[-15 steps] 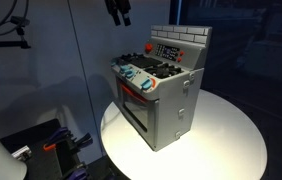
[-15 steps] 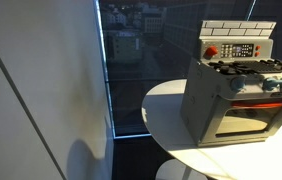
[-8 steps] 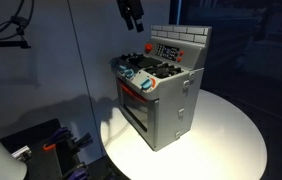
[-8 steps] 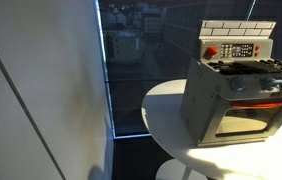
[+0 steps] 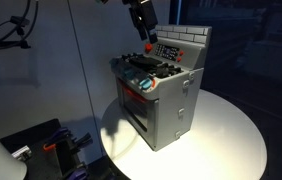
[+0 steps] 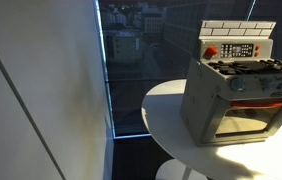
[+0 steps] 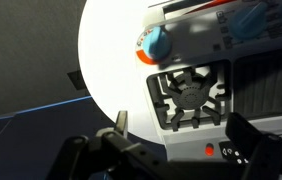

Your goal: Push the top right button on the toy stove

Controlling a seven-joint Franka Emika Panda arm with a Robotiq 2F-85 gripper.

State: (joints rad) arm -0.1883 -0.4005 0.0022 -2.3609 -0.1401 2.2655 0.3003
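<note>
arm enters from the top in an exterior view, gripper pointing down. wrist view: fingers spread wide, jaws apart.

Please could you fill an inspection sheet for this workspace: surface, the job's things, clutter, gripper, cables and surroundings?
Surface: round white table, brightly lit.
Job's things: toy stove stands upright on the table, its oven door handle orange-red.
Clutter: nothing seen.
Gripper: gripper open, above the rear of the stove near its back panel; contact cannot be told.
Cables: dark cables hang to the side, away from the table.
Surroundings: glass wall with a night city view; white panel; dark equipment on the floor.
</note>
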